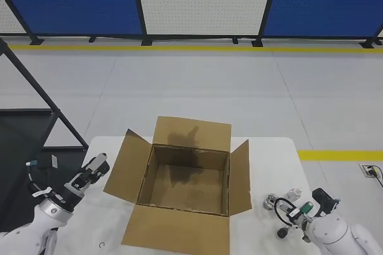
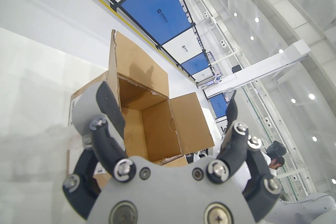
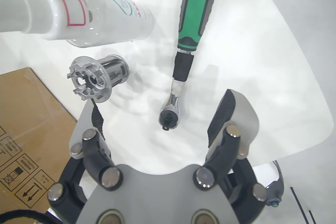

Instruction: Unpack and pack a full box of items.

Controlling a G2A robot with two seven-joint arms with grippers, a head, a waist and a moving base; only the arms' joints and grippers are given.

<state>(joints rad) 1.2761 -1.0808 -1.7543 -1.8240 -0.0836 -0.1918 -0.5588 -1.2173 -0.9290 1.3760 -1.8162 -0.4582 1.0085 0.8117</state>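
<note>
An open cardboard box [image 1: 185, 182] stands mid-table with its flaps spread, and its inside shows bare cardboard. My left gripper [image 1: 97, 162] hovers open and holds nothing just beside the box's left flap; in its own view the gripper [image 2: 168, 93] faces the box [image 2: 155, 114]. My right gripper [image 3: 162, 101] is open above the table at the box's right. Below it lies a green-handled ratchet [image 3: 195, 7], its head nearest the fingers. A metal splined part [image 3: 98, 77] [image 1: 270, 203] and a white bottle [image 3: 86, 17] lie beside it.
The white table [image 1: 268, 159] has rounded corners, and its right edge is close to the tools. A box flap [image 3: 26, 130] lies near the metal part. A dark frame [image 1: 25, 95] stands left of the table. A small ring [image 1: 101, 245] rests near the front edge.
</note>
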